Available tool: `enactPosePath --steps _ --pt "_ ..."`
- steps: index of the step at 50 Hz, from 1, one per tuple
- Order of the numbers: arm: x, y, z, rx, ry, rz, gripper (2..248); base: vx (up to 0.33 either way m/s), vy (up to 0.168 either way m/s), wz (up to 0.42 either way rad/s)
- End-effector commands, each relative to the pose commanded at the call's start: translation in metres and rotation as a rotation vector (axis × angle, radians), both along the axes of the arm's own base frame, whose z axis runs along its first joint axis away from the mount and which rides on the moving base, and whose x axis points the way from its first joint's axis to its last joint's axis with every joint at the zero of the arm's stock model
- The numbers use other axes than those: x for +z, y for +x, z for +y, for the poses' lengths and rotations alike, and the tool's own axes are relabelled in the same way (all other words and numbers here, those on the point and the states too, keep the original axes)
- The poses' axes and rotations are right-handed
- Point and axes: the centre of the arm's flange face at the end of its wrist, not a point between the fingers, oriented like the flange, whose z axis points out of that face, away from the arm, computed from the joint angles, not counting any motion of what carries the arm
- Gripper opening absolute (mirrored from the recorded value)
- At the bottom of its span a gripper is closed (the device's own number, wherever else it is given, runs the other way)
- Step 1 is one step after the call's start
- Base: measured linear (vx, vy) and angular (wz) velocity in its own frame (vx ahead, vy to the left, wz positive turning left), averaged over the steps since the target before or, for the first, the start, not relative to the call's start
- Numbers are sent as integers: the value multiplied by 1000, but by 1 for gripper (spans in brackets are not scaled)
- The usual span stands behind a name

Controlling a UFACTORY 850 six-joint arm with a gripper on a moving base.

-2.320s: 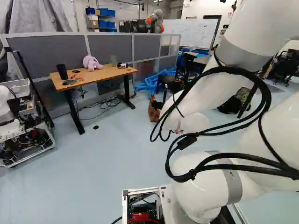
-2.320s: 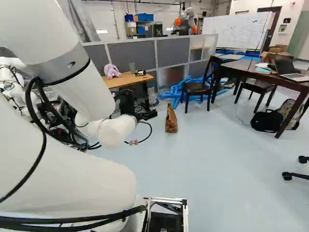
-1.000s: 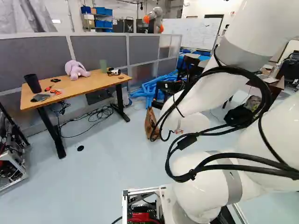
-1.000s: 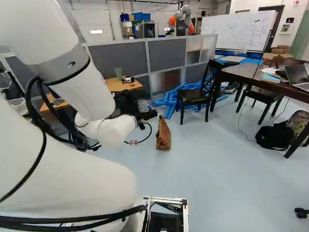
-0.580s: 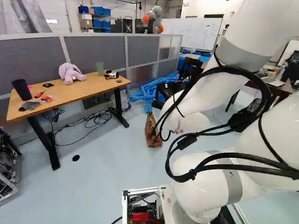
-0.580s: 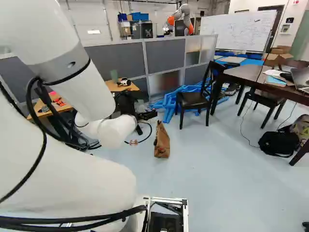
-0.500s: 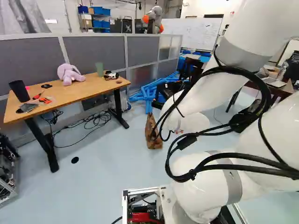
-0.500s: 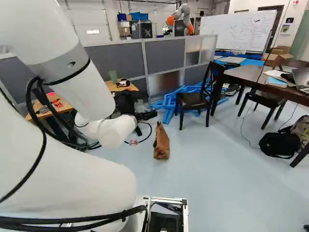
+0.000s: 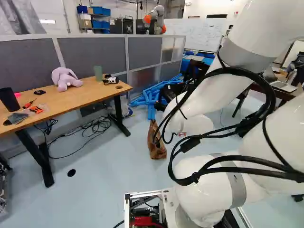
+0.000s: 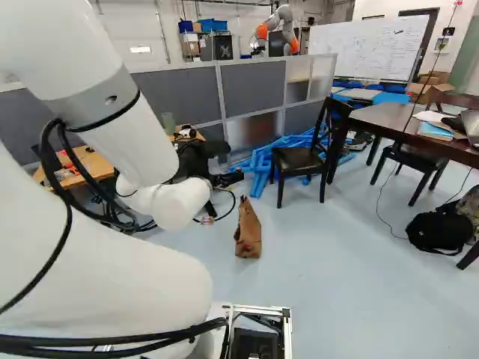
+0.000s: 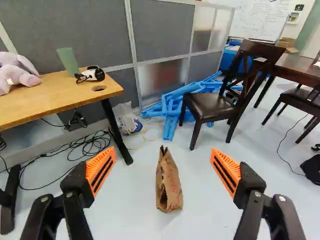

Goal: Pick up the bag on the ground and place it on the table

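from where i stand, a brown paper bag (image 11: 171,187) sits upright on the floor, right of the light wooden table (image 11: 55,102). the black gripper (image 11: 162,154) gapes empty, facing it; best to approach centred, go low, then pinch gently.

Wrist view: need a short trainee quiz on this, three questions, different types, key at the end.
1. True or false: the gripper is open, and the brown paper bag shows ahead, between its two fingers, ungripped.

2. On the light wooden table, what stands between the plush toy and the white-and-black device?
A) a laptop
B) a green cup
C) a backpack

3. Fill in: the bag stands on the ____, so it still has to be lifted for the task.

Key: 1 true; 2 B; 3 floor.
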Motion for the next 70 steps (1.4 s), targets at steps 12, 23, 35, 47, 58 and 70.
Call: enactPosePath --steps 12,23,35,47,58,70 --pt "0 3 0 0 0 1 247 55 1 -5" --pt "2 11 0 0 0 5 247 8 1 0" --pt "3 33 0 0 0 20 247 0 0 0" --pt "4 58 0 0 0 40 247 0 0 0" --pt "2 80 0 0 0 79 247 0 0 0" --pt "-2 102 0 0 0 139 247 0 0 0"
